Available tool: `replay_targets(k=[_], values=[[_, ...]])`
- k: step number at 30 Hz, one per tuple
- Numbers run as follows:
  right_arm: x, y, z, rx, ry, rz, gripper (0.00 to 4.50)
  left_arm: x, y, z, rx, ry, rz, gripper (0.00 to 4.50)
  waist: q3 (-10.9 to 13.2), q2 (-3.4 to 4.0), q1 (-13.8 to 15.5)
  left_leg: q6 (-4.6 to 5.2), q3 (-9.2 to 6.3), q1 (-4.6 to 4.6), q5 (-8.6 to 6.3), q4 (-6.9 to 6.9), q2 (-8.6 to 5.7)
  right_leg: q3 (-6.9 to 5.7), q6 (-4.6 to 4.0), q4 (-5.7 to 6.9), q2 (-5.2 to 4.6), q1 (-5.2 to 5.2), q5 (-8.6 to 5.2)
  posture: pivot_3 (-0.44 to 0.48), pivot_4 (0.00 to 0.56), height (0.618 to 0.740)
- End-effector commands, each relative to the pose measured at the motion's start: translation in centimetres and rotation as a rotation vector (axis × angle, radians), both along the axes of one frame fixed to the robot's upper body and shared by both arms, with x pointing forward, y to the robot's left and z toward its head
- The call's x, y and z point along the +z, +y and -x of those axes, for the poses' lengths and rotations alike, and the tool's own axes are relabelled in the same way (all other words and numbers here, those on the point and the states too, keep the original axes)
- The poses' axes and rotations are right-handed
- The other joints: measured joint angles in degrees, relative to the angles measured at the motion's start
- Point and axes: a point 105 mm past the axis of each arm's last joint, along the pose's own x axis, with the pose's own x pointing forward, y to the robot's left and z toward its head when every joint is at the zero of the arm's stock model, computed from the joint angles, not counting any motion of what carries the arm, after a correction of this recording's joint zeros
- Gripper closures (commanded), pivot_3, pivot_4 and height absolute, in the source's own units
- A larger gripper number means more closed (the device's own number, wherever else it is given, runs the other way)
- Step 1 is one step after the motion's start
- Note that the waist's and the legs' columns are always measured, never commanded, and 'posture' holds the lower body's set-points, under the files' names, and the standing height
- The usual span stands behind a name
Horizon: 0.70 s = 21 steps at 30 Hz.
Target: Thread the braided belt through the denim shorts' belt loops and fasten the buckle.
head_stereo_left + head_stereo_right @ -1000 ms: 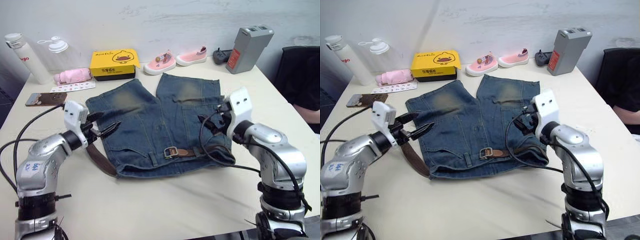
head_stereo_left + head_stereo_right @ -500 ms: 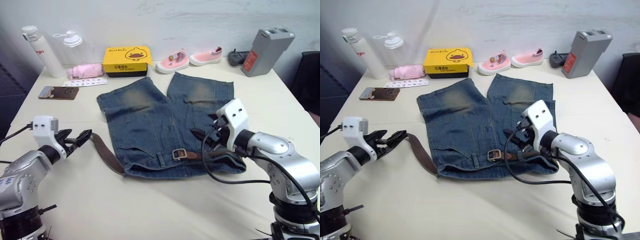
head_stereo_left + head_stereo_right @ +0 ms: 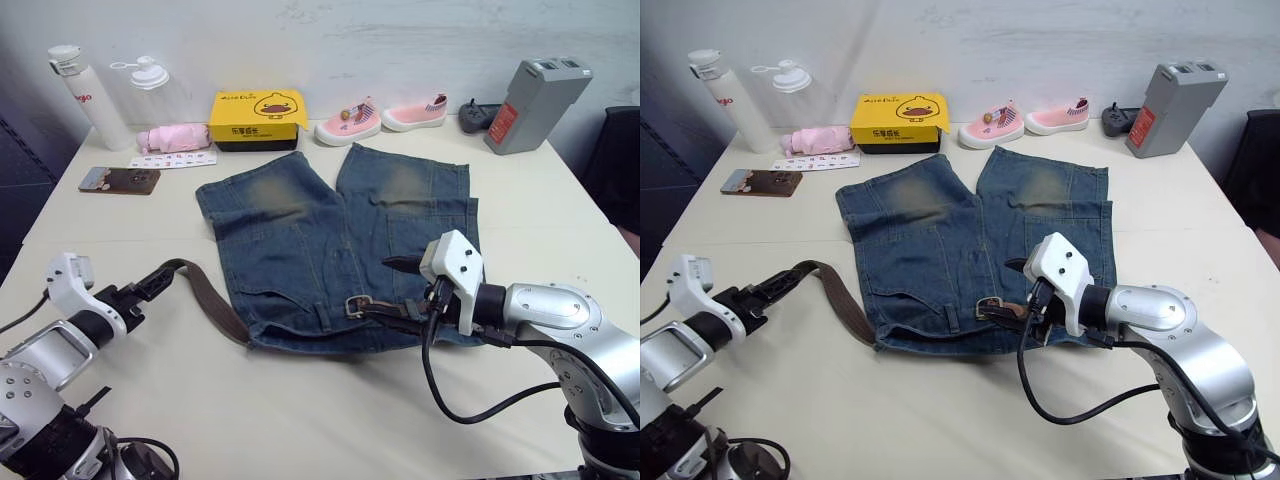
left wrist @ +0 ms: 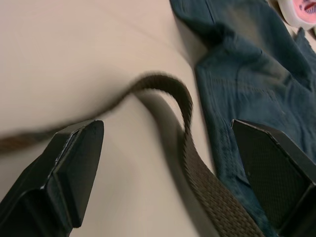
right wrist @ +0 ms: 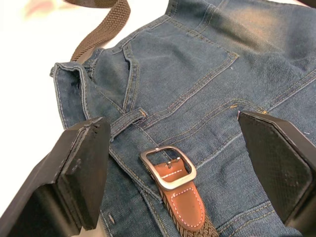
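Nearest: left gripper (image 3: 152,283), fingers spread, at the free end of braided belt (image 3: 205,297) on table (image 3: 300,420). Right gripper (image 5: 170,163), fingers spread wide, poised over buckle (image 5: 168,168) at the waistband of denim shorts (image 3: 330,240); belt loop (image 5: 127,122) just beside. Farther back: phone (image 3: 119,180), yellow box (image 3: 257,121), pink shoes (image 3: 385,112), bottles (image 3: 85,95).

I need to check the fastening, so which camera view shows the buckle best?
The right wrist view: the buckle sits close, frame, prong and tan leather tab clear on the denim shorts. Both eye views show it small at the waistband. The left wrist view shows strap.
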Motion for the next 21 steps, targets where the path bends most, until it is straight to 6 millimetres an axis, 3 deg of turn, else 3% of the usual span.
replay_targets(k=[1, 4, 7, 11, 21], values=[[0.4, 0.5, 0.8, 0.040, -0.035, 0.006, 0.14, 0.3, -1.0, -1.5, 0.110, -0.073, 0.189, 0.00, 0.0, -0.06, 0.2, -0.06, 0.08, 0.02, -0.04, 0.05, 0.07, 0.40, 0.00, -0.12, 0.20, 0.04, 0.01, 0.000, 0.150, 0.712], [0.3, 0.5, 0.9, 0.022, -0.041, 0.007, 0.14, 0.7, -1.6, -3.3, 0.178, -0.078, 0.332, 0.00, 0.0, -0.23, 0.7, -0.21, 0.31, 0.00, -0.13, 0.15, 0.35, 0.53, -0.01, -0.21, 0.52, 0.04, 0.02, 0.000, 0.150, 0.712], [0.1, 0.5, 1.2, 0.006, -0.044, 0.007, 0.14, -0.2, -1.0, -4.5, 0.274, 0.016, 0.403, 0.00, 0.0, -0.27, 1.3, -0.34, 0.41, -0.01, -0.21, 0.24, 0.58, 0.57, -0.02, -0.25, 0.71, 0.01, 0.02, 0.000, 0.150, 0.712], [0.2, 0.6, 1.5, -0.015, -0.057, 0.007, 0.14, -1.7, 0.7, -4.8, 0.386, 0.137, 0.461, 0.00, 0.0, -0.26, 1.2, -0.35, 0.71, 0.08, -0.21, 0.10, 0.62, 0.88, -0.02, -0.25, 0.78, -0.11, 0.02, 0.000, 0.150, 0.712], [0.9, 0.7, 1.7, -0.050, -0.081, -0.009, 0.14, -4.2, 1.7, -5.0, 0.509, 0.286, 0.540, 0.00, -0.1, -0.05, 1.3, -0.58, 1.01, 0.39, -0.34, -0.04, 0.66, 1.22, -0.03, -0.14, 0.82, -0.14, 0.02, 0.000, 0.150, 0.712]])
